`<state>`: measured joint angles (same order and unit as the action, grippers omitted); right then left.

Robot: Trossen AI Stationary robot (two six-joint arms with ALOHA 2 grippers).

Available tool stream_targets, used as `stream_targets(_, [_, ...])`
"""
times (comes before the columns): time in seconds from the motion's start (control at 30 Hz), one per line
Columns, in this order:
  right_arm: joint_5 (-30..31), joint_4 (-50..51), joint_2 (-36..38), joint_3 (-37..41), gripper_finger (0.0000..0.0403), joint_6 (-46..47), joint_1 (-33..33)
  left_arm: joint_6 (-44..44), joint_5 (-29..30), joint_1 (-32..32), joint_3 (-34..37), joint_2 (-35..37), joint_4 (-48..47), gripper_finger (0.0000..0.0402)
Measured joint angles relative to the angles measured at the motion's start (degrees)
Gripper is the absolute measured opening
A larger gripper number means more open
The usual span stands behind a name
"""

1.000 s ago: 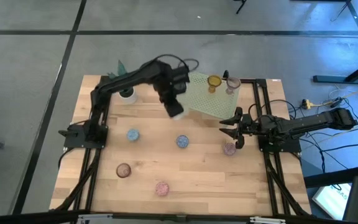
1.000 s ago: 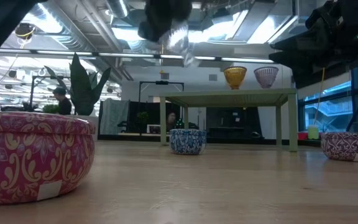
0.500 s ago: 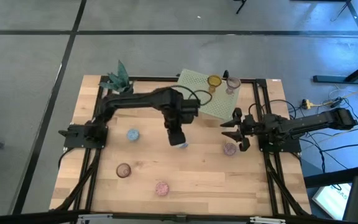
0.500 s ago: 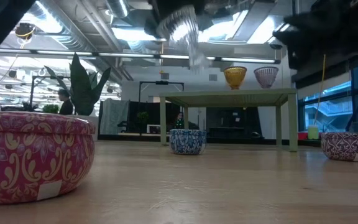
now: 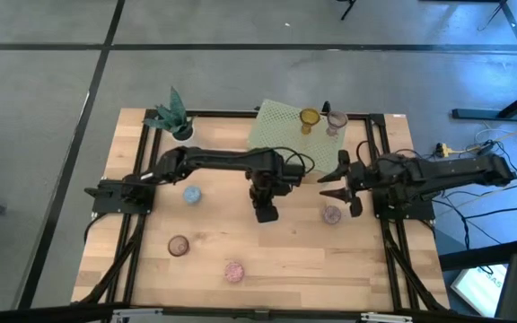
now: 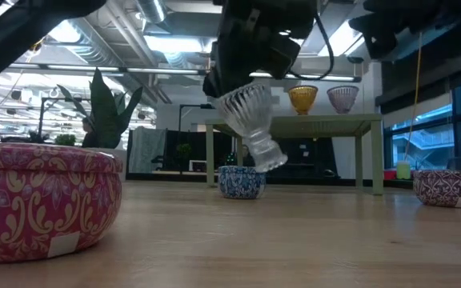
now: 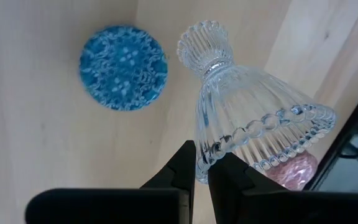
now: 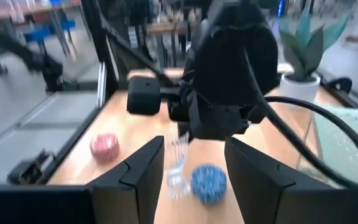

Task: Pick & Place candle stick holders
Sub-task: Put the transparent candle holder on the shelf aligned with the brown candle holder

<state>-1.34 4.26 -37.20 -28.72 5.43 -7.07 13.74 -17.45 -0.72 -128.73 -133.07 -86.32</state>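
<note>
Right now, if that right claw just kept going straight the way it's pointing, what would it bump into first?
Probably the left gripper with its clear glass holder: both sit straight ahead between the right gripper's open fingers, with the blue holder close by. Depth is hard to judge.

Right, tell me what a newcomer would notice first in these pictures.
The left hand, out over the middle of the table, grips a clear ribbed glass holder by its rim, tilted in the air just above a blue patterned holder. At the far edge, a green rack carries an amber holder and a pale one. The right hand waits, fingers open, near the table's right side beside a pink holder.
</note>
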Motion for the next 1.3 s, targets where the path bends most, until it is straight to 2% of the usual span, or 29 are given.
stream_targets(0.17, [0.07, 11.42, -2.57, -6.47, 0.0173, -1.60, -2.25, -1.23, -2.41, 1.72, -0.01, -0.35, -0.37, 0.0020])
stream_targets(0.33, [0.17, 11.88, -4.46, -8.53, 0.0173, -3.12, -3.34, -0.29, -5.27, 3.20, -0.02, -0.27, -3.74, 0.0020])
stream_targets(0.47, [0.22, 12.05, -5.44, -8.85, 0.0173, -4.42, -3.36, -0.42, -10.93, 3.59, -0.02, -0.25, -3.98, 0.0020])
stream_targets(0.6, [0.22, 11.99, -6.25, -8.85, 0.0173, -4.32, -3.36, -0.30, -6.94, 4.15, -0.02, -0.22, -3.61, 0.0020])
stream_targets(0.7, [0.22, 11.84, -6.63, -8.85, 0.0173, -4.33, -3.36, 2.42, -2.15, 4.16, -0.02, -0.25, -3.74, 0.0020])
stream_targets(0.8, [0.22, 11.86, -6.72, -8.85, 0.0173, -4.20, -3.36, 4.31, -0.02, 4.12, -0.07, -0.84, -3.68, 0.0020])
stream_targets(0.9, [0.22, 11.85, -6.72, -8.85, 0.0173, -4.16, -3.36, 4.53, -1.42, 4.53, -0.07, -2.73, -3.70, 0.0020])
stream_targets(1.07, [0.22, 11.84, -6.72, -8.85, 0.0173, -4.16, -3.36, 2.77, -8.25, 4.95, -0.07, -4.96, -3.72, 0.0020])
stream_targets(1.3, [0.22, 11.80, -6.72, -8.85, 0.0173, -4.18, -3.36, 2.43, -7.99, 4.59, -0.07, -6.23, -3.77, 0.0036])
